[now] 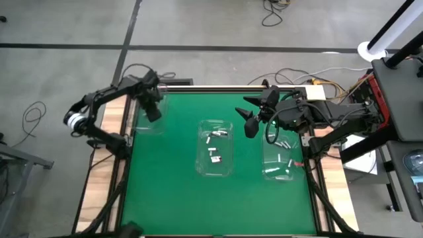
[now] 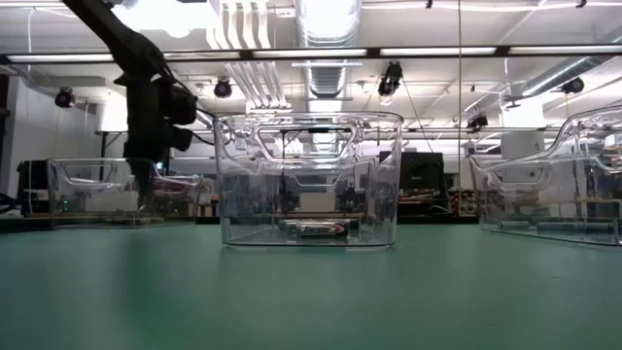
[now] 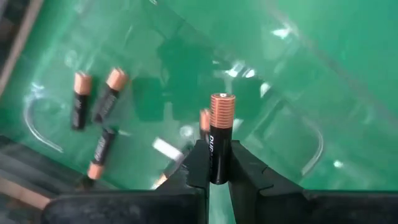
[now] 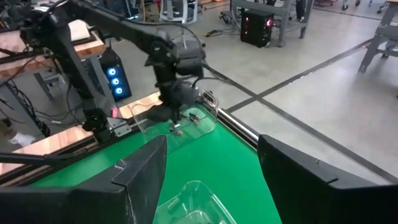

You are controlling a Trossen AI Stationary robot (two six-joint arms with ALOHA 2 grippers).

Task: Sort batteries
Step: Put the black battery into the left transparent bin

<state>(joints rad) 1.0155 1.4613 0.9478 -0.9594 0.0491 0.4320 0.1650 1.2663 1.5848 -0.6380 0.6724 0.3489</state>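
High view: the green table (image 1: 178,198) carries three clear bins, and the middle bin (image 1: 216,149) serves as the landmark. Its batteries (image 1: 214,153) show only as small pale specks, so their ends cannot be read there. The right bin (image 1: 281,155), beside the middle bin on the right arm's side, holds a few more specks. The left bin (image 1: 149,118), well apart from the middle bin toward the left arm, is partly covered by the left gripper (image 1: 154,111) poised over it.

In the left wrist view the fingers (image 3: 198,163) of that gripper pinch one held battery (image 3: 220,138) by its black lower half; its long axis runs straight out from the fingers, copper end pointing away toward the bin floor. Loose batteries (image 3: 103,106) lie flat below at differing angles, several cut off behind the fingers.

The right gripper (image 1: 253,114) hangs between the middle and right bins, fingers spread wide, holding nothing.
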